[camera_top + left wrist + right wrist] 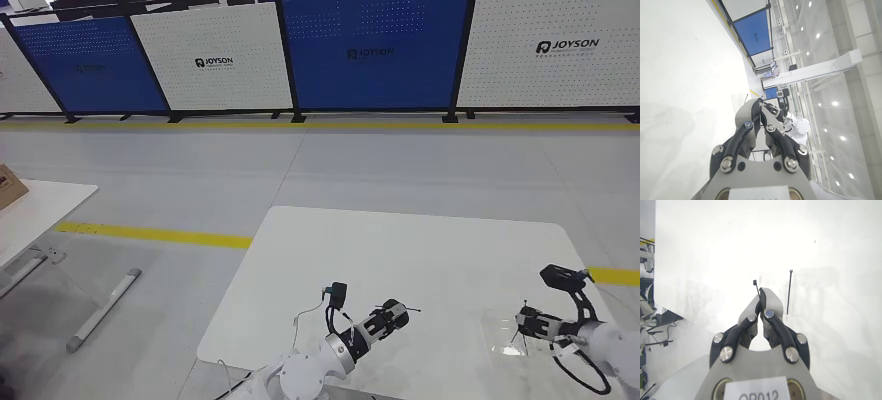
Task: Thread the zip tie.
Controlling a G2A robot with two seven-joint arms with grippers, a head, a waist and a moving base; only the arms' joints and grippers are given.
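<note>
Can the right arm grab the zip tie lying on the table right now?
Probably not yet: the loose zip tie lies unobstructed close by, but the right gripper is shut on a second zip tie.

A pale grey floor (pixel 300 170) runs back to a row of black-framed pegboard panels, white (pixel 210 55) and blue (pixel 375 50) by turns, with a yellow stripe (pixel 330 124) along their feet. A nearer yellow line (pixel 150 235) crosses the floor and passes behind the white tabletop (pixel 420 260). At the left edge stands a second white table (pixel 40 210) with a brown box (pixel 8 185) on it, cut off by the frame. The left wrist view takes in a high white ceiling (pixel 848 28) dotted with round lights (pixel 834 103) and crossed by a long white beam (pixel 829 66) — the room is bright and evenly lit.
</note>
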